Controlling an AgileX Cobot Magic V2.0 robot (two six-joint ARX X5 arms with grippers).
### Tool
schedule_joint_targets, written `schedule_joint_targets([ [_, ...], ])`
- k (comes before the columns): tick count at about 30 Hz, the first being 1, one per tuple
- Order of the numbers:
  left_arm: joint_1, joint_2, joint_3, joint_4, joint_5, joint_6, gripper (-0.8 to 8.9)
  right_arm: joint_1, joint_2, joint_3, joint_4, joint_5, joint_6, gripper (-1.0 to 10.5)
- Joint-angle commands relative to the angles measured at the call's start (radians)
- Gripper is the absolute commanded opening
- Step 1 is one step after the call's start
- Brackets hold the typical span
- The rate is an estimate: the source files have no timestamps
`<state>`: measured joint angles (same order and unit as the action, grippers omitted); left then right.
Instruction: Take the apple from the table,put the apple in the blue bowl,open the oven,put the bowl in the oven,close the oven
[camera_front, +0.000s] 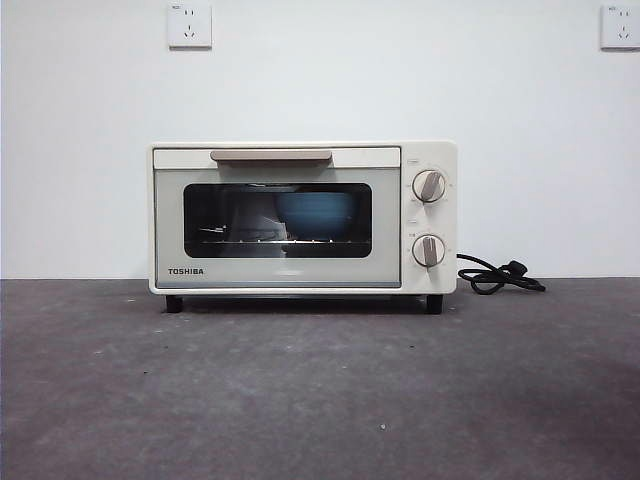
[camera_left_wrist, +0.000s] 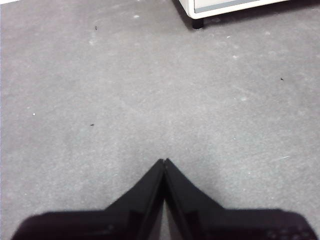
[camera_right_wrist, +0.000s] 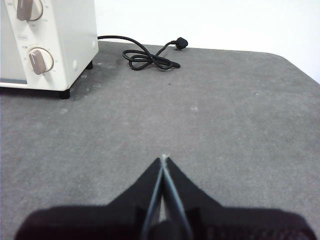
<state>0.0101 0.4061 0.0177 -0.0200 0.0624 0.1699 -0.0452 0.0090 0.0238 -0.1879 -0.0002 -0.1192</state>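
Observation:
The cream-white oven (camera_front: 300, 215) stands at the back of the dark grey table (camera_front: 320, 390) with its glass door closed. Through the glass I see the blue bowl (camera_front: 315, 213) resting on the rack inside. The apple is hidden from view. My left gripper (camera_left_wrist: 164, 161) is shut and empty, hovering over bare table in front of the oven's left foot (camera_left_wrist: 198, 23). My right gripper (camera_right_wrist: 163, 158) is also shut and empty, over the table to the right of the oven (camera_right_wrist: 47, 42). Neither arm appears in the front view.
A coiled black cord with plug (camera_front: 497, 275) lies to the right of the oven, also seen in the right wrist view as the cord (camera_right_wrist: 147, 57). Two round knobs (camera_front: 429, 218) sit on the oven's right panel. A white wall rises behind.

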Motion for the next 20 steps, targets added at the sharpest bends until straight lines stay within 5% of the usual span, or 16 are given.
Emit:
schedule_joint_targets([
  [1,-0.002,0.0,-0.01,0.01,-0.003,-0.01,-0.04,0.0,-0.002,-0.01,0.005,0.001,0.012,0.0],
  [10,-0.002,0.0,-0.01,0.011,-0.003,-0.01,-0.04,0.0,-0.002,-0.01,0.003,0.086,0.042,0.0],
  [20,-0.002,0.0,-0.01,0.01,-0.003,-0.01,-0.04,0.0,0.001,-0.01,0.007,0.083,0.041,0.0],
])
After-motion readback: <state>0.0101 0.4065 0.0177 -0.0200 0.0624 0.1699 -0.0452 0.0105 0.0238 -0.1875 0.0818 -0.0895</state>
